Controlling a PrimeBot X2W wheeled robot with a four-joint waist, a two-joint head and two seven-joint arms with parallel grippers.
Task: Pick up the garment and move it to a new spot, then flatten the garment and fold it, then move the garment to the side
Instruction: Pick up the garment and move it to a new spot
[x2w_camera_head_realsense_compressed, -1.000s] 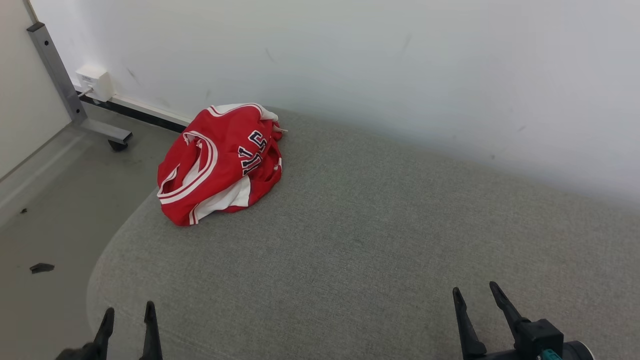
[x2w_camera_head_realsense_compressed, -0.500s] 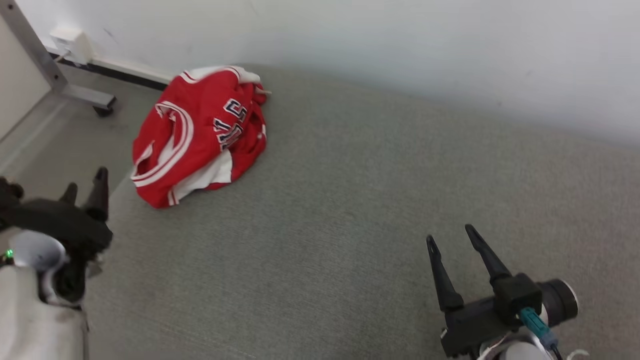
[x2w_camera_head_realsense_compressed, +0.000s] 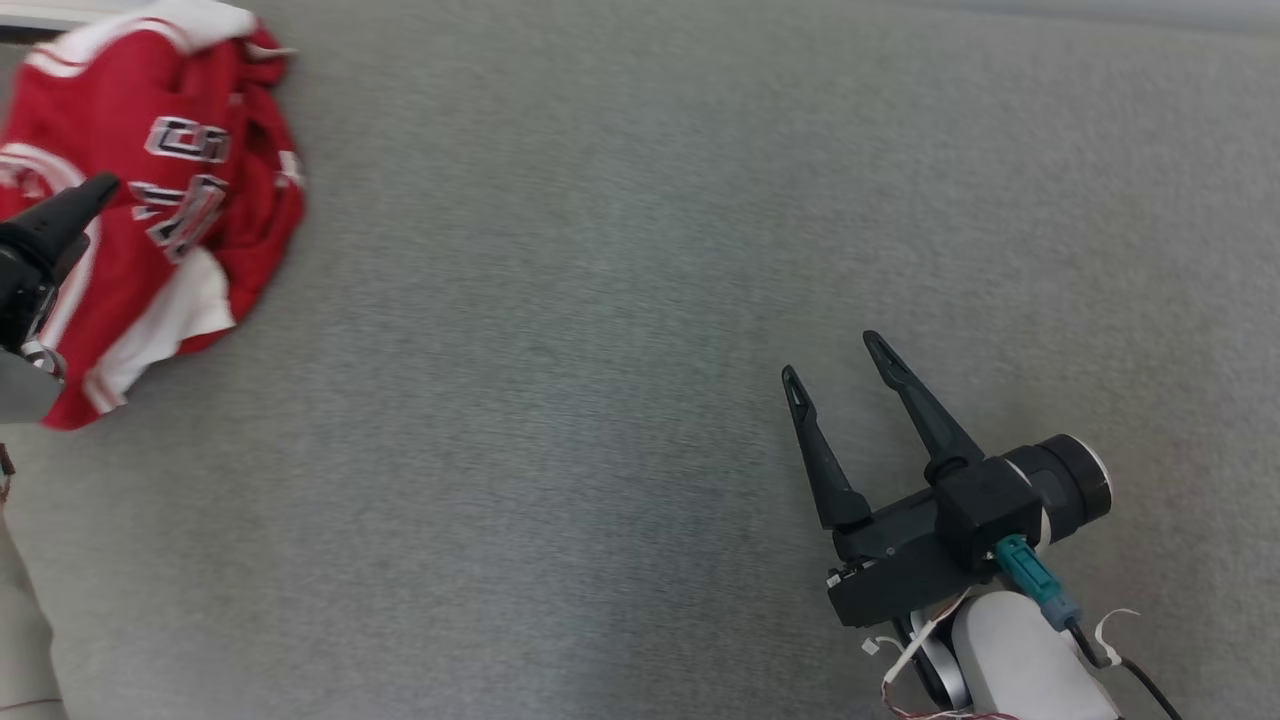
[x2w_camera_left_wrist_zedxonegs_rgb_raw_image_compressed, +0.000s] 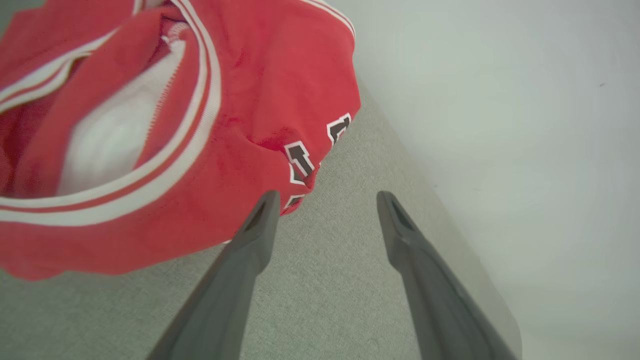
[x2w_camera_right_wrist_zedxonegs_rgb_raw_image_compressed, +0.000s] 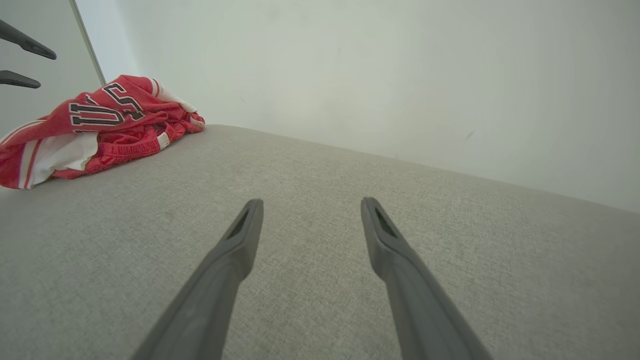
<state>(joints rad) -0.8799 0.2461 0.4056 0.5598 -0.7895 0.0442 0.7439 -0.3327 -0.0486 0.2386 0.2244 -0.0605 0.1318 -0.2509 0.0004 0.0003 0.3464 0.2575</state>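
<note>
Since the earlier frames my head camera has tipped down hard, so the garment (x2w_camera_head_realsense_compressed: 170, 180) now sits in the upper left corner of the head view instead of near the middle. That shift is the camera's, not the cloth's. Both arms have come forward as well. The left gripper (x2w_camera_left_wrist_zedxonegs_rgb_raw_image_compressed: 325, 199) has come up beside the garment, and the right gripper (x2w_camera_head_realsense_compressed: 831, 355) stands higher in the head view than it did.

The garment is a red jersey with white trim and dark, white-edged lettering. It lies crumpled in a heap on the grey padded surface (x2w_camera_head_realsense_compressed: 600, 420), close to the white wall (x2w_camera_right_wrist_zedxonegs_rgb_raw_image_compressed: 400, 75).

Through the left wrist camera I see the two dark fingers spread wide with nothing between them but bare grey fabric. One fingertip overlaps the lower edge of the heap in that picture. Whether it touches the cloth I cannot tell.

My right gripper hangs over the bare surface, well apart from the garment, jaws also wide and holding nothing. From the right wrist camera the heap lies far off at the upper left, with the left gripper's parted fingers above it.
</note>
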